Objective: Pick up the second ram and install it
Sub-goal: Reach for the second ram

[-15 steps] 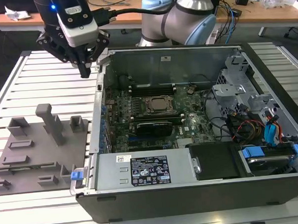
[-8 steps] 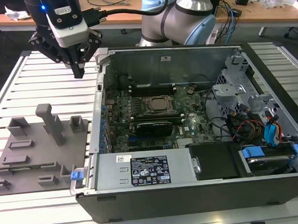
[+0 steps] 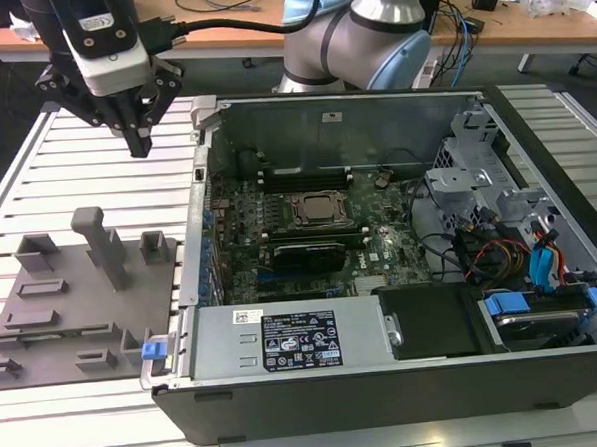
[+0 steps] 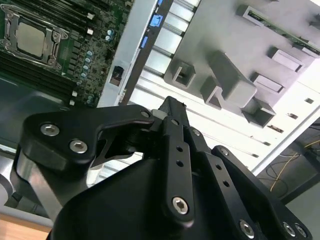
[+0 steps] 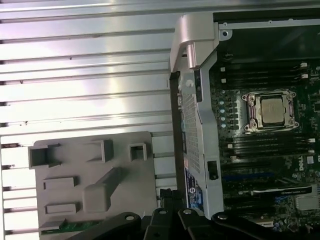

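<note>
Second ram, thin green circuit-board stick (image 5: 75, 226), lies in a long slot across the flat grey plastic holder plate with raised blocks (image 5: 150, 175); the second wrist view shows the same green strip (image 4: 285, 30) running across the plate. Nothing touches it. The plate sits on the silver slatted metal worktop (image 3: 86, 175), just beside the open black computer case (image 3: 388, 399), on the exterior view's left of it. Black gripper (image 3: 139, 144) hangs above the worktop, off the plate's far side, near the case's corner and well apart from the ram. Fingers (image 4: 172, 130) together at the tip, nothing between them. Inside the case, green motherboard (image 3: 380, 249) with 1 metal-framed square processor socket (image 3: 321, 210).
</note>
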You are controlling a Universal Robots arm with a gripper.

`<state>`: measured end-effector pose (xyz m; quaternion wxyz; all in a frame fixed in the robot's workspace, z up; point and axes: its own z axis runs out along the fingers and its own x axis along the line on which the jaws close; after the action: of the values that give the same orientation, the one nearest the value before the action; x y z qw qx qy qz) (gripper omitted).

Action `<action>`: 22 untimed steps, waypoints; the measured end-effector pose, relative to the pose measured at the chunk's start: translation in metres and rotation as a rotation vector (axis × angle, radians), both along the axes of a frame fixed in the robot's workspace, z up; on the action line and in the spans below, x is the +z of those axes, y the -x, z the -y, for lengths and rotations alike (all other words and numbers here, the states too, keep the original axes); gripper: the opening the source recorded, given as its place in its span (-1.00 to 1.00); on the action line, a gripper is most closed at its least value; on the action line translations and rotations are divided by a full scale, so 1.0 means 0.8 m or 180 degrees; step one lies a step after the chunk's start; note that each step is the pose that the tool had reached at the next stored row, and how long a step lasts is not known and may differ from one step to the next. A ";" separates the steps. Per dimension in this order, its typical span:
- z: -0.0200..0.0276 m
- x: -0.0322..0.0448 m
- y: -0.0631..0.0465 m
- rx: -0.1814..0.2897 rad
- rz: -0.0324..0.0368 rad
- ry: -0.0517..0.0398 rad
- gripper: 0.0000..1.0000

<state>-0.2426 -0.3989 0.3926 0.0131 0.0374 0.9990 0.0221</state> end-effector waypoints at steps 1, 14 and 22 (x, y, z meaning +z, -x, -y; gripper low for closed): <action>0.0000 0.0000 0.003 0.0000 0.0000 0.0000 -0.79; 0.0000 -0.0014 0.055 0.0000 0.0000 0.0000 -0.79; 0.0000 -0.0025 0.080 0.0000 0.0000 0.0000 -0.79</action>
<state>-0.3062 -0.3988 0.3906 0.0131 0.0374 0.9990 0.0221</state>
